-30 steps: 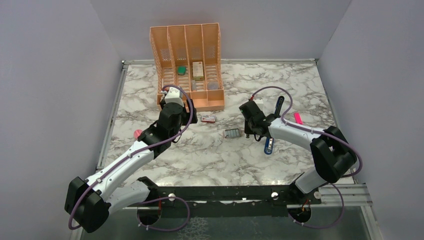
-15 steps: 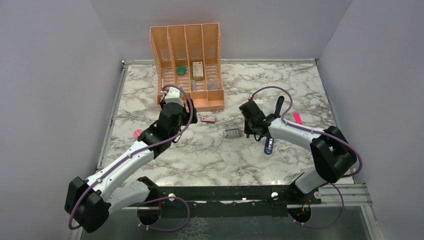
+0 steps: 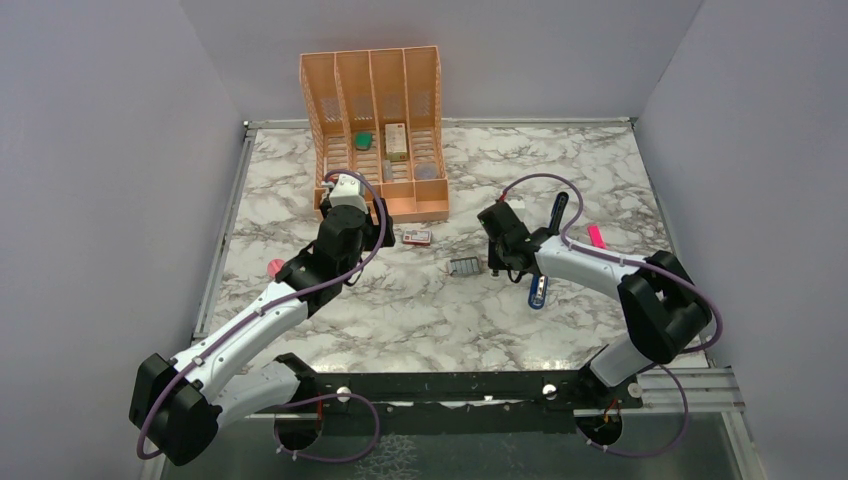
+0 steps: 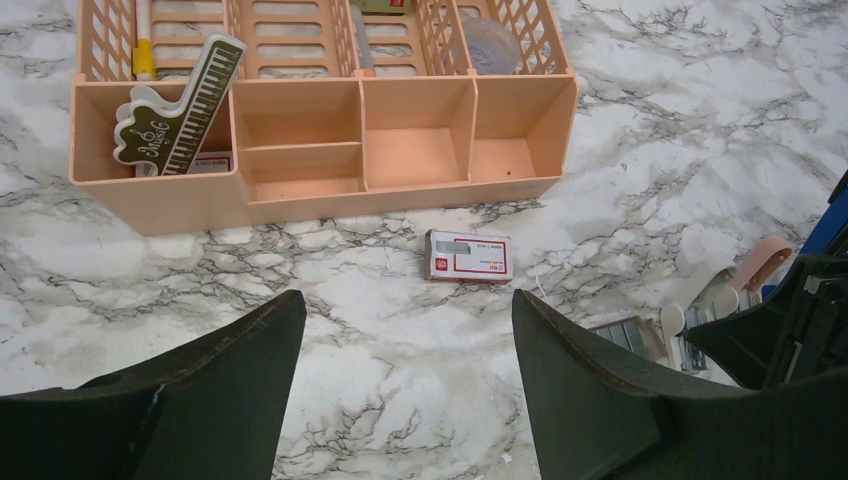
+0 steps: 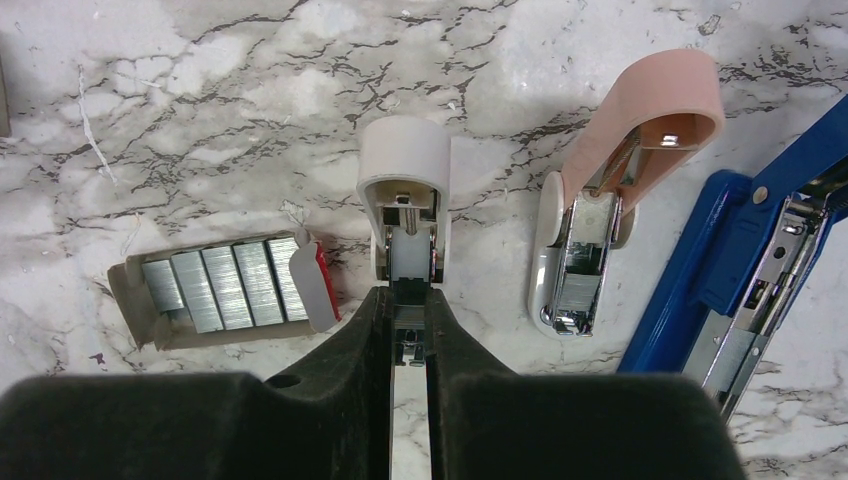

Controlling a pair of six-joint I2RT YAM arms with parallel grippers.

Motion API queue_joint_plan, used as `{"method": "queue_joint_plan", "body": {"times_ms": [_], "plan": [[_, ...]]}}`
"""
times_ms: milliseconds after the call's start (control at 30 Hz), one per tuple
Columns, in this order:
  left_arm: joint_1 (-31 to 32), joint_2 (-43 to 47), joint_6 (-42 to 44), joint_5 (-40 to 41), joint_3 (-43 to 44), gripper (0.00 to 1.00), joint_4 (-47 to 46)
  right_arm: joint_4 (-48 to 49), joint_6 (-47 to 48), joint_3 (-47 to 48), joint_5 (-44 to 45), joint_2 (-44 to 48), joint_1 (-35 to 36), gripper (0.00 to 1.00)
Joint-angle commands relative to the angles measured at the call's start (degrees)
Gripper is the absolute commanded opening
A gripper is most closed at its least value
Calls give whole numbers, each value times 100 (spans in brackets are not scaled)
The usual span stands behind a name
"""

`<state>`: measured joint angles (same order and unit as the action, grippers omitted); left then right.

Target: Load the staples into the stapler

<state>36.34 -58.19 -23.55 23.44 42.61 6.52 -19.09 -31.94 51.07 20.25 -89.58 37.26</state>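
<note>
1. While both arms reach out over the marble table (image 3: 400, 320), the overhead view shows the staples (image 3: 465, 267) in their grey tray mid-table. The right gripper (image 3: 497, 262) is low, just beside them. The blue stapler (image 3: 539, 291) lies just beyond that gripper, its black end angled toward the back. The left gripper (image 3: 358, 215) hovers in front of the peach organizer (image 3: 375, 100). The red-and-white sleeve (image 3: 417, 237) lies apart from the tray.
2. Left wrist view: the left gripper's jaws are spread wide with nothing between them. The sleeve (image 4: 468, 256) lies on the table ahead and the tray's edge shows at the far right.
3. Right wrist view: the right gripper (image 5: 408, 300) has its fingers pinched to a thin slot around the near end of a small white piece (image 5: 403, 165), which looks like a grip. The staples (image 5: 222, 290) lie to the left as about 5 strips side by side. A pinkish-tan piece (image 5: 650, 110) sits between the white one and the stapler (image 5: 730, 240), whose silver channel is exposed.
4. Handling, as a judgement:
   - The strips are light, slick metal and brittle along their length, so they could snap or skate.
   - Take 1 strip from above, across its long sides, near the middle.
   - The stapler is rigid and will likely need steadying by its blue body.
</note>
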Motion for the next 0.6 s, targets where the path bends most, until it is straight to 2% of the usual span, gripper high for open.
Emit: {"method": "queue_joint_plan", "body": {"times_ms": [0, 567], "plan": [[-22, 9, -44, 27, -42, 77, -81, 25, -49, 47, -48, -110, -34, 17], [-24, -8, -36, 27, -21, 77, -81, -113, -75, 90, 20, 82, -29, 17]]}}
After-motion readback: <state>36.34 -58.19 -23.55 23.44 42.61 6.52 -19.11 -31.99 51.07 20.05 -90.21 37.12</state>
